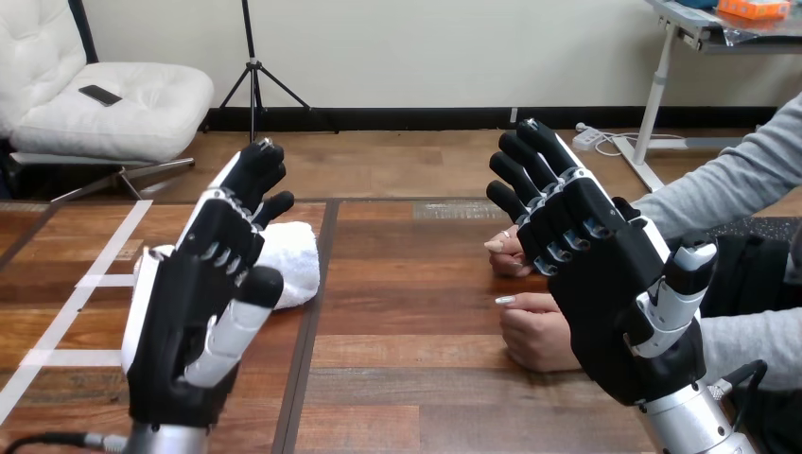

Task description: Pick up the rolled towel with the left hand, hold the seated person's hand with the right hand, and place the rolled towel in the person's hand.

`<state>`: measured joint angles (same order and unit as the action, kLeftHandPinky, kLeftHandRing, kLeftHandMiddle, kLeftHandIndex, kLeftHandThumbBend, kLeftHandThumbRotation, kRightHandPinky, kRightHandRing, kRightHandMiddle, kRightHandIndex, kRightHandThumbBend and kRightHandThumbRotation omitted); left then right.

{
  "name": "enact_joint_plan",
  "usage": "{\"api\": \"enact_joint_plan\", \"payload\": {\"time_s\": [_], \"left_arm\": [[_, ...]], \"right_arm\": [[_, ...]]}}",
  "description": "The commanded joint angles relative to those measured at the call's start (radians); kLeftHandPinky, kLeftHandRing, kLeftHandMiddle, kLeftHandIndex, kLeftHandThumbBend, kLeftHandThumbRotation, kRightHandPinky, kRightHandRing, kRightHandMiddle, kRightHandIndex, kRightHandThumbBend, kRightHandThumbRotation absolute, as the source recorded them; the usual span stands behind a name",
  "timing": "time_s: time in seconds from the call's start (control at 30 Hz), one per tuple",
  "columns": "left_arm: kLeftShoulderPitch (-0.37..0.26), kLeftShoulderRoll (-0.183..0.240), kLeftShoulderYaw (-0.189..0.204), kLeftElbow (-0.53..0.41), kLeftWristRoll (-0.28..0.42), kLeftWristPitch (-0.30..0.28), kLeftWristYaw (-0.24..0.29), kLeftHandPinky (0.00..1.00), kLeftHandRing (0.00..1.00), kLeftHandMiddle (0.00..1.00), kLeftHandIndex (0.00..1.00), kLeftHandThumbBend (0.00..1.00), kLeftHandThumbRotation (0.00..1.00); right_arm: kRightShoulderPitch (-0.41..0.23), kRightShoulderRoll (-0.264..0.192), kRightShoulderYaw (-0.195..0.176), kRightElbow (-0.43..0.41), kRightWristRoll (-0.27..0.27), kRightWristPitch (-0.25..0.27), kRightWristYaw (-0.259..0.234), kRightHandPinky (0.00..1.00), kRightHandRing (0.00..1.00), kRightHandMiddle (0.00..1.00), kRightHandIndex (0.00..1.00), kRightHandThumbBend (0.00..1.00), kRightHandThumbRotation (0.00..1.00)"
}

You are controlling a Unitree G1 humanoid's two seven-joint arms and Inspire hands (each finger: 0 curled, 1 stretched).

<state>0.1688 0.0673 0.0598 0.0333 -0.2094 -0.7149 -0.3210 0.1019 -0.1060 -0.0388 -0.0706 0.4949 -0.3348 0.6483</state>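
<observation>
Left hand (pixel 194 312) and right hand (pixel 605 284) are hovering spread and empty; the left is well clear of the rolled towel (pixel 288 260) at its two o'clock.

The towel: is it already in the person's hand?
No: the towel lies on the table behind the open left hand, apart from the person's hands at the view's right.

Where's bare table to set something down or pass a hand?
Free: the middle strip of table between the towel and the person's hands, down to the near edge. Crowded: left, where the left hand fronts the towel; right, where the right hand overlaps the person's hands.
</observation>
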Motion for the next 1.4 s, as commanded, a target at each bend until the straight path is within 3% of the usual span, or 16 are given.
{"api": "enact_joint_plan", "payload": {"time_s": [0.0, 0.23, 0.63, 1.03, 1.37], "left_arm": [[-0.141, 0.031, 0.029, 0.019, 0.067, -0.004, 0.035, 0.82, 0.91, 0.91, 0.89, 0.91, 0.77], [-0.227, 0.087, 0.042, 0.075, 0.083, 0.016, 0.024, 0.89, 0.96, 0.95, 0.92, 0.98, 0.78], [-0.372, 0.175, 0.055, 0.155, 0.211, 0.077, 0.064, 0.94, 0.99, 0.99, 0.95, 1.00, 0.81], [-0.528, 0.260, 0.037, 0.336, 0.238, 0.097, 0.025, 0.92, 0.96, 1.00, 0.99, 1.00, 0.74], [-0.649, 0.321, 0.017, 0.498, 0.331, 0.094, 0.058, 0.95, 1.00, 1.00, 1.00, 1.00, 0.73]], "right_arm": [[-0.070, 0.006, 0.002, -0.010, 0.000, -0.002, -0.001, 1.00, 0.98, 0.96, 0.95, 0.98, 1.00], [-0.081, 0.007, 0.004, 0.001, -0.005, -0.003, -0.001, 1.00, 0.98, 0.97, 0.95, 0.99, 1.00], [-0.099, 0.018, 0.005, 0.021, -0.007, -0.021, 0.001, 1.00, 0.98, 0.97, 0.95, 0.98, 1.00], [-0.119, 0.024, 0.006, 0.041, -0.017, -0.038, 0.006, 1.00, 0.99, 0.97, 0.95, 0.97, 1.00], [-0.127, 0.032, 0.004, 0.046, -0.018, -0.033, 0.010, 1.00, 0.98, 0.96, 0.94, 0.98, 1.00]]}}
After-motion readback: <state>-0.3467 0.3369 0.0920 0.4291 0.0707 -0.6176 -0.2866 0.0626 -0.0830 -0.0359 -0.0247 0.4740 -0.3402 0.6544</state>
